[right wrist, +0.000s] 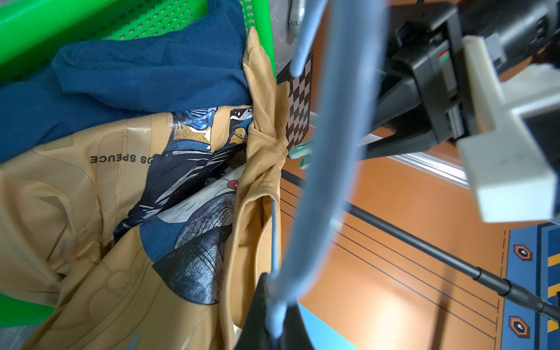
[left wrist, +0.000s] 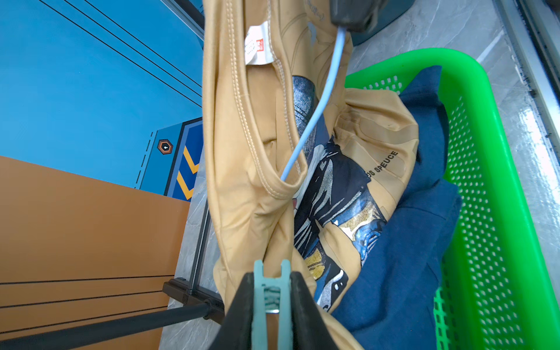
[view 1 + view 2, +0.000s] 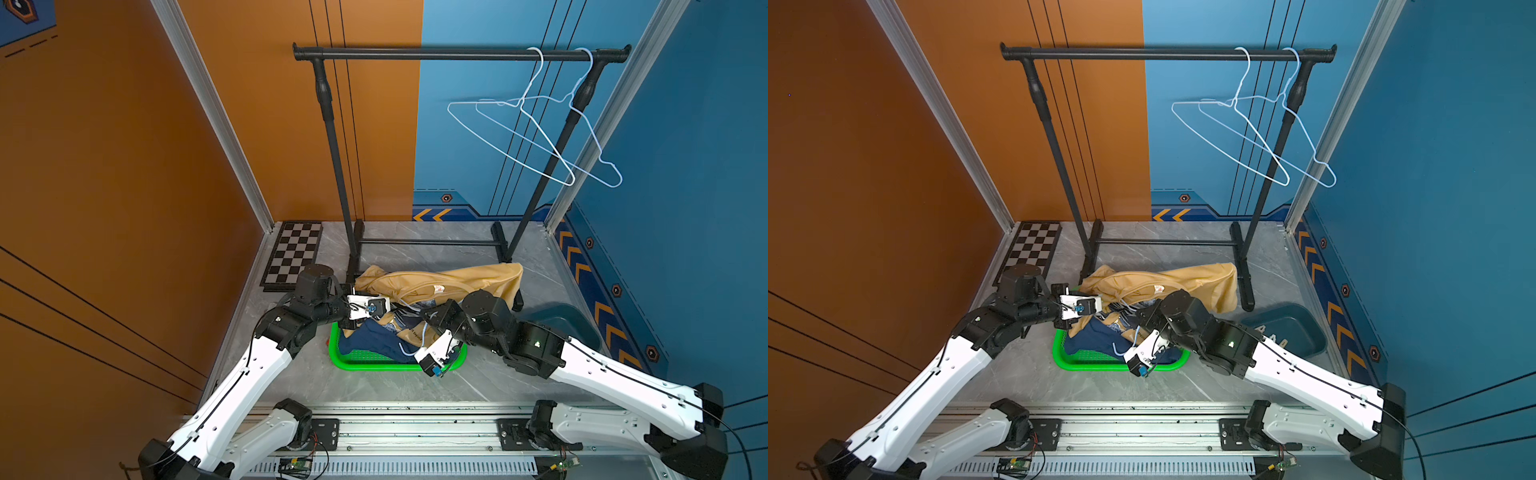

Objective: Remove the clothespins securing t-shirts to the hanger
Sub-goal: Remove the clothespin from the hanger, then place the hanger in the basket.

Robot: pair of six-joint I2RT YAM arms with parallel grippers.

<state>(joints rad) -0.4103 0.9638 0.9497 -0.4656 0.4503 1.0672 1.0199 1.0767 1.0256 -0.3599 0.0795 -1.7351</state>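
Note:
A mustard-yellow t-shirt (image 3: 457,278) with a blue-white print lies over a dark navy t-shirt (image 3: 374,340) in the green basket. My left gripper (image 2: 272,277) is shut on a pale green clothespin (image 2: 258,291) clipped to the mustard cloth (image 2: 242,151). The same clothespin (image 1: 298,150) shows in the right wrist view at the left gripper's tips. My right gripper (image 1: 275,300) is shut on the neck of a light blue wire hanger (image 1: 333,121). That hanger wire (image 2: 318,100) runs down into the shirt's collar. In a top view the left gripper (image 3: 395,308) and the right gripper (image 3: 423,328) face each other over the pile.
A green basket (image 3: 361,365) holds the shirts at mid-floor. Behind it stands a black clothes rack (image 3: 457,54) with two bare hangers (image 3: 540,137). A teal bin (image 3: 573,324) sits at the right, partly behind my right arm. A chessboard (image 3: 293,253) lies at the back left.

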